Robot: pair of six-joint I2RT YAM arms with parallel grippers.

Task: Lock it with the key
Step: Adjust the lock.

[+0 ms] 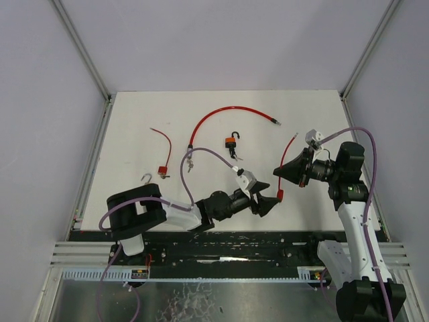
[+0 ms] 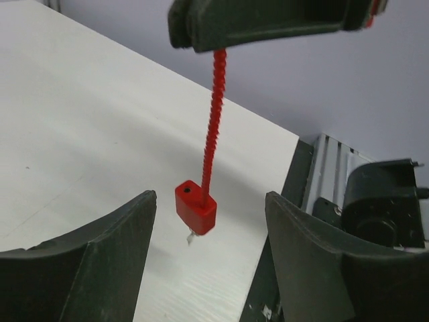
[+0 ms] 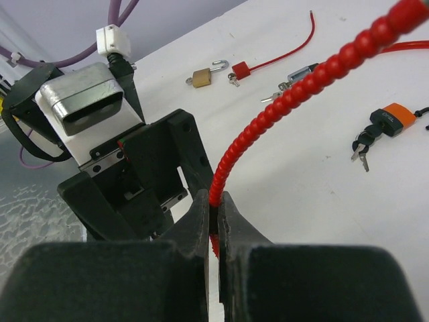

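Right fingers (image 3: pixel 188 235): pinched shut on red cable (image 3: pixel 268 117)
Left fingers (image 2: pixel 100 255): spread apart, holding nothing
Red lock body (image 2: pixel 196 206): hangs from the cable above the surface (image 2: pixel 80 121), between the spread pair, touching neither

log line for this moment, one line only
right gripper: shut on red ribbed cable | red plastic lock block: hanging from cable, untouched | left gripper: open around block

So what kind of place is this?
Probably a robot lab test booth, not a home: plain grey walls box in a white table, a left arm and right arm are bolted at its near edge, and practice locks are out, like an orange padlock and a red cable lock.
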